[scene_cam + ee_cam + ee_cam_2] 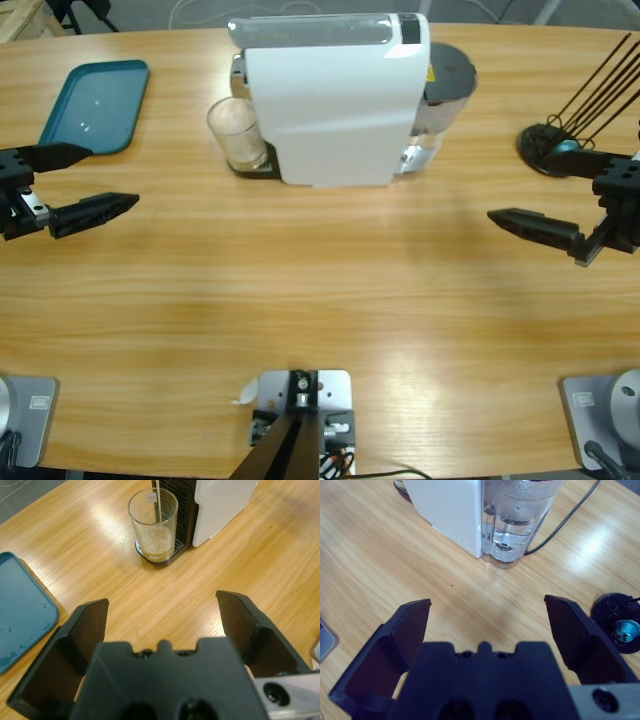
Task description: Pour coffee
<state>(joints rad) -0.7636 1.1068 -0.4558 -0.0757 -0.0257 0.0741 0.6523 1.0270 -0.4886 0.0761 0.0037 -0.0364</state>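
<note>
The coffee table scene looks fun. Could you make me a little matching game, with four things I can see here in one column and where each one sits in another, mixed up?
Things:
1. glass
2. teal tray
3. water tank
4. teal capsule

Places or states:
A. lying bare near the left pincer
B. in a round black holder near the right pincer
C. on the drip tray at the front of the white coffee machine, holding a shallow layer of coffee
D. fixed to the back of the machine, clear, with water inside

Pairs: 1-C, 2-A, 3-D, 4-B
</note>
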